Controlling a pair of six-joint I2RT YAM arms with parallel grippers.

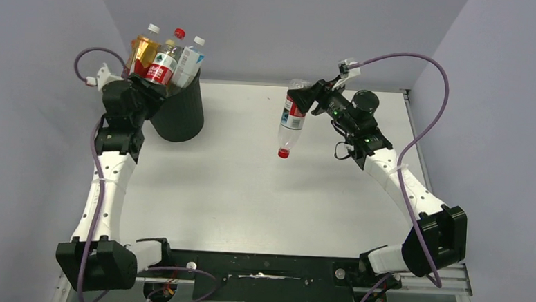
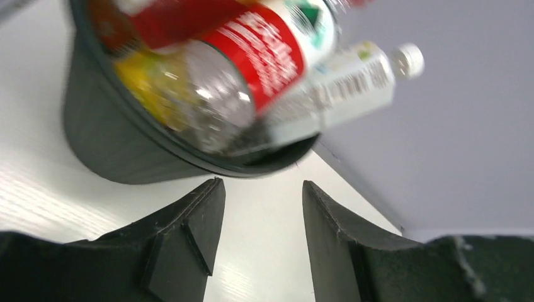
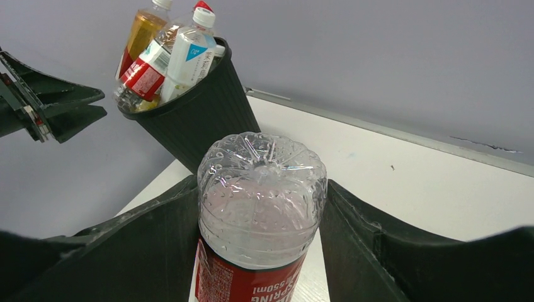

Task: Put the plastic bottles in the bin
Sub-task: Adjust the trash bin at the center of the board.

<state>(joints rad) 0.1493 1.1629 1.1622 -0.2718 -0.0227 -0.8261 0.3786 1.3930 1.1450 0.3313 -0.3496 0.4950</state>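
Hanging bottle (image 1: 291, 117): cap down over the far table (image 1: 249, 191), clamped in right jaws.
Left jaws: apart, empty, beside the bin (image 1: 181, 112).
Bin: far left, bottles (image 1: 166, 62) heaped inside.

Bin (image 1: 184, 119) mouth jammed w/ bottles (image 1: 164, 61), left pincer (image 2: 261, 189) near rim; table (image 1: 248, 205) btwn arms open.

a: where's our left arm?
b: reaching far back-left, elbow bent. our left gripper (image 2: 261, 192) has its jaws parted, nothing between them.
a: and our right arm?
b: stretched toward the far middle, wrist raised, our right gripper (image 3: 259, 185) clamped on a bottle (image 3: 261, 233).
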